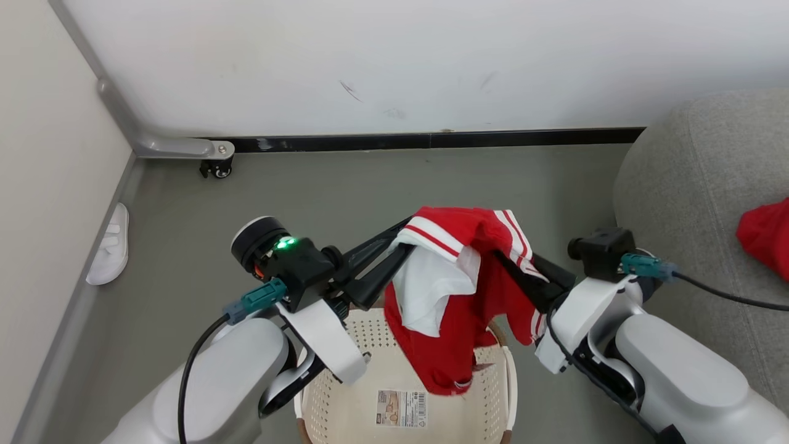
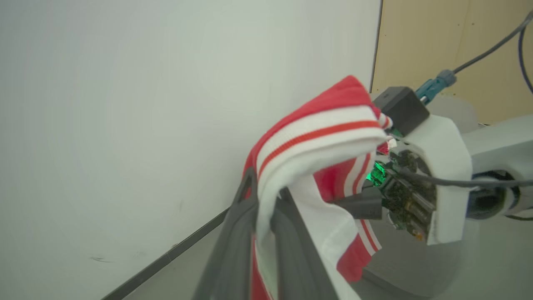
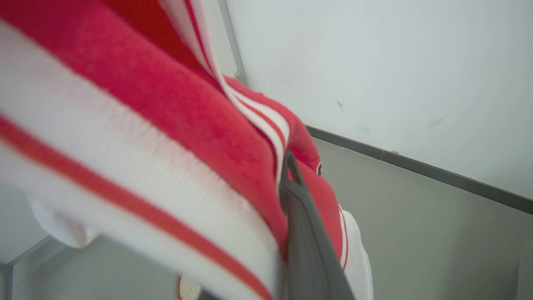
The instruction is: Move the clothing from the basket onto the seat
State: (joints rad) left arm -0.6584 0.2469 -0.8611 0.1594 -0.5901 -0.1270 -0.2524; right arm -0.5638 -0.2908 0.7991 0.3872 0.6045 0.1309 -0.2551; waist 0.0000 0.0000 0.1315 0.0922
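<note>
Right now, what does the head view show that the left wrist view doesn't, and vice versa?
Head view alone of the two: the basket, the white slipper, the seat with another red garment on it. Left wrist view alone: a tan panel at upper right. Both: the striped red shorts held up between the left pincer and right pincer, both shut on them, and the white wall.

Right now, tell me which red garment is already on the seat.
The plain red garment at the right edge lies on the grey seat. The white-striped shorts hang from the left gripper and right gripper over the basket.
</note>
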